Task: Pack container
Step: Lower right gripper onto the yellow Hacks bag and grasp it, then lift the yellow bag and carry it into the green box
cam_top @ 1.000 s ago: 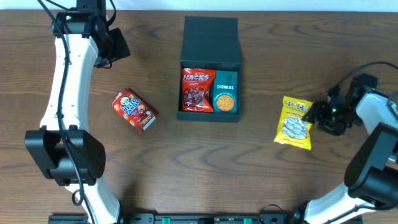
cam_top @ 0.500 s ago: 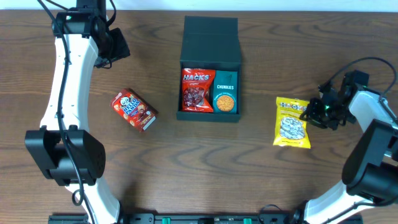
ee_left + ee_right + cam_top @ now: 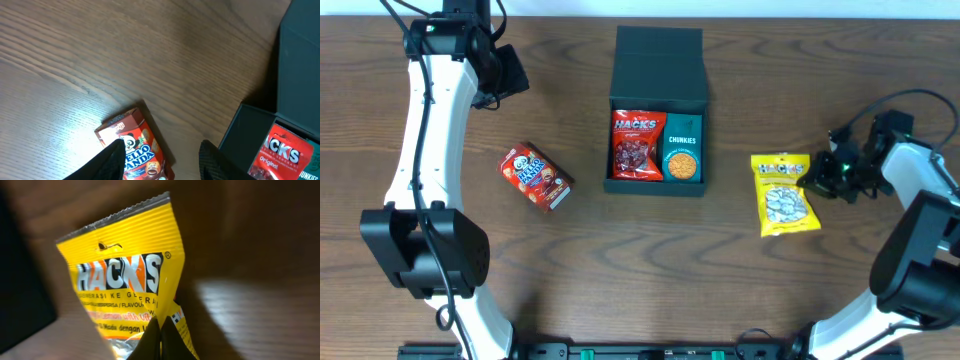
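Container [image 3: 660, 65] lid open; right jaws pinch yellow Hacks pack [image 3: 783, 193] edge; left jaws open, empty.

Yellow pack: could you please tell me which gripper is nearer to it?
Right. The right gripper pinches the yellow pack's right edge; the left gripper hangs far left of the container.

The Hacks pouch [image 3: 785, 193] lies pinched at the right gripper's [image 3: 817, 178] tips. Beyond it, the container [image 3: 660, 60] holds a Hacks bag [image 3: 636, 145] and Chunkies carton [image 3: 682, 148] side by side. The Hello Panda box [image 3: 132, 145] lies nearer the robot than the left gripper [image 3: 162, 162].
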